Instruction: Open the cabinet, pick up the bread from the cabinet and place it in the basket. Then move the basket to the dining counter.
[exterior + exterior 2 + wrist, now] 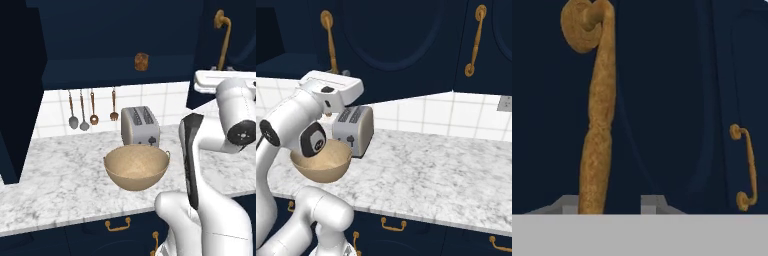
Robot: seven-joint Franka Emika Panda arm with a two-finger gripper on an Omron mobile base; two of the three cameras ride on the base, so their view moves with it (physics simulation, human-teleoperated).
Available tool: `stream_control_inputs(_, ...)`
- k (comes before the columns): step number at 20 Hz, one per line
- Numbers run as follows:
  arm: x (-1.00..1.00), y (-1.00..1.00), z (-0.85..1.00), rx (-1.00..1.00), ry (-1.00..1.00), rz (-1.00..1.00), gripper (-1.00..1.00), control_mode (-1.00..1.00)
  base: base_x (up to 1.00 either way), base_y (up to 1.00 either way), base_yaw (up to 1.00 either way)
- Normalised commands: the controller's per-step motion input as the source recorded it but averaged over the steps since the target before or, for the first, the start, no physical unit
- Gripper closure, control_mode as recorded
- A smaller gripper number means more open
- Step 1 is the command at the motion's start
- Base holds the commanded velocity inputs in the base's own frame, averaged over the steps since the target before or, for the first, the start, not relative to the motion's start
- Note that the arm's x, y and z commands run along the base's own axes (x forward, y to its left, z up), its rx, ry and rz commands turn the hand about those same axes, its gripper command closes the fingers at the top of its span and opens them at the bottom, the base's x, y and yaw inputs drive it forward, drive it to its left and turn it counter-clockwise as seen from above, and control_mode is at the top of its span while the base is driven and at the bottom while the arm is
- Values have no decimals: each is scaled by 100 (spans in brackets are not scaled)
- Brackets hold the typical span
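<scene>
The cabinet (pixel 120 30) stands open, and the small brown bread (pixel 141 61) lies on its dark shelf. The tan basket (pixel 136 167) (pixel 321 162) sits on the marble counter in front of the toaster, below the shelf. My gripper (pixel 609 204) (pixel 342 75) is up at the lower end of the brass handle (pixel 597 125) (pixel 223 42) of the swung-out right door. The handle runs between the fingers, with a dark gap showing beside it, so the jaws stand open around it. The dining counter is out of view.
A grey toaster (pixel 140 126) (pixel 353 129) stands behind the basket. Several utensils (pixel 82 112) hang on the tiled wall. Closed navy doors with brass handles (pixel 475 42) fill the right. The marble counter (pixel 446 170) has navy drawers (pixel 118 225) below.
</scene>
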Motion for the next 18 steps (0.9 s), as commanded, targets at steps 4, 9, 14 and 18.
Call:
stream_control_inputs(4,-88,-72,10,8,9,-6,100,-100,0,0,0)
stream_control_inputs(9,-84,-67,5,9,9,-8,100,-100,0,0,0)
stream_control_inputs(14,-48,-31,3,3,6,-8,-100,-100,0,0,0)
stream_control_inputs(18,-19,0,0,0,0,0,-100,-100,0,0,0)
